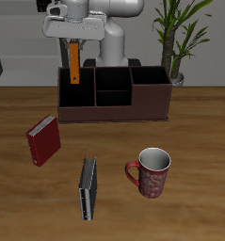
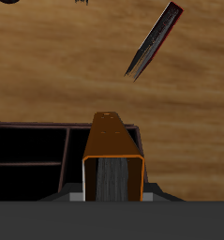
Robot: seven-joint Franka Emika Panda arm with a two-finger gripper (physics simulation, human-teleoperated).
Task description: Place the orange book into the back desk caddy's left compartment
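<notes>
My gripper (image 1: 74, 43) is shut on the orange book (image 1: 74, 66) and holds it upright by its top. The book hangs over the left compartment (image 1: 78, 92), the end section of the dark brown back desk caddy (image 1: 150, 102). Its lower end is at about rim height; how deep it reaches I cannot tell. In the wrist view the orange book (image 2: 113, 155) shows its pale page edges between my fingers (image 2: 77, 197). The caddy's dark sections (image 2: 29, 150) lie beside it.
A dark red book (image 1: 43, 139) stands tilted on the table in front of the caddy and also shows in the wrist view (image 2: 153, 42). A grey-black book (image 1: 88, 186) and a red mug (image 1: 152, 171) are near the front edge. A potted plant (image 1: 175, 38) stands behind the caddy.
</notes>
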